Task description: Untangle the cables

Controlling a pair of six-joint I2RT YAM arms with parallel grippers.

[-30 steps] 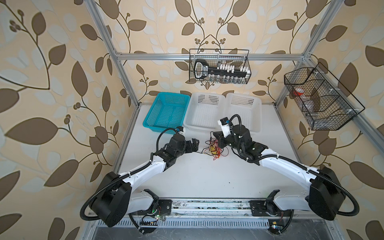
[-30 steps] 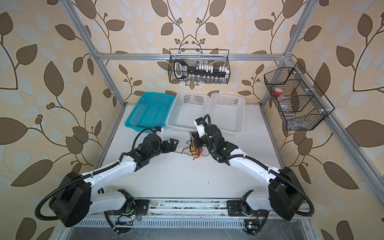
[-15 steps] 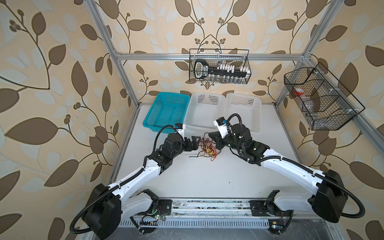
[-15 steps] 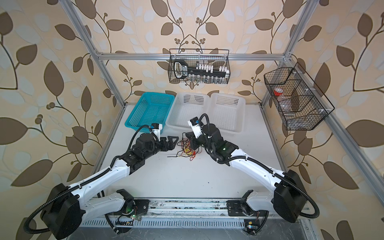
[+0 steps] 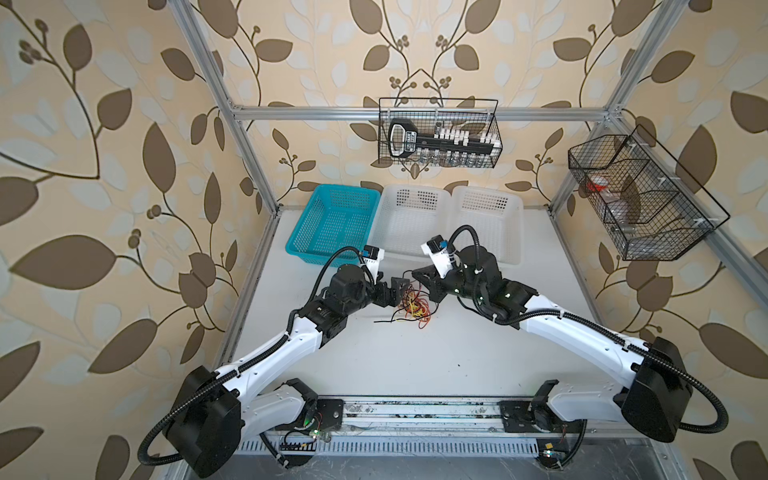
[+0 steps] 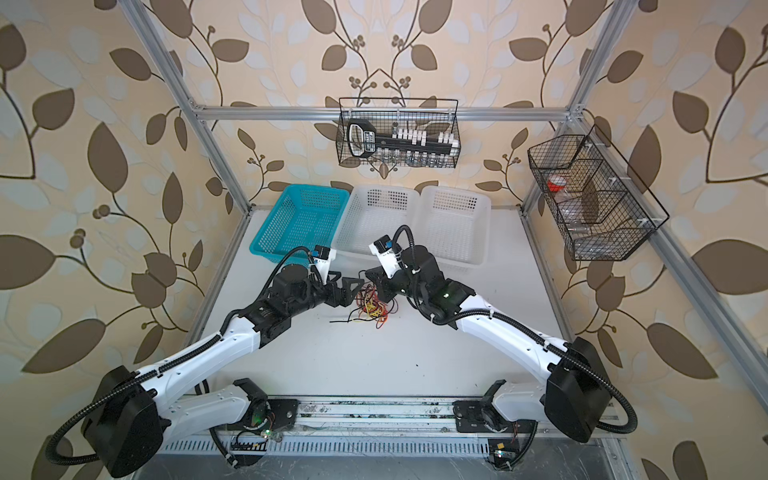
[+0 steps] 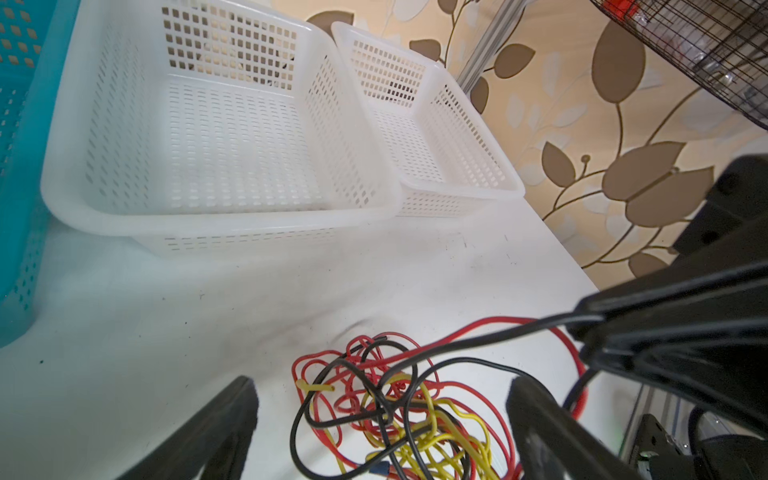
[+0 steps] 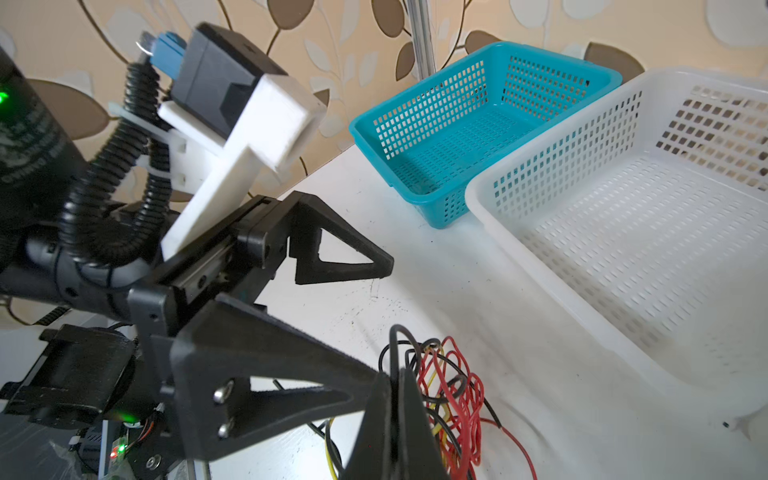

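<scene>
Red, yellow, black (top view): cables [image 5: 415, 305] heaped on table [image 5: 395, 365], six o'clock of white basket [image 5: 413, 197].
Left wrist: left gripper [image 7: 378, 432] spread astride tangle; likely light, limp, snag-prone.
Right wrist: right gripper [image 8: 397, 386] pinches a black strand; best hold, a free end.

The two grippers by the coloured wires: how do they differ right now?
The left gripper has its fingers spread wide; the right gripper's fingers are pressed shut. The left gripper holds nothing, its fingers either side of the tangled cables; the right gripper pinches a black strand leading out of them. Both are black with triangular fingers, meeting at the same tangle.
</scene>
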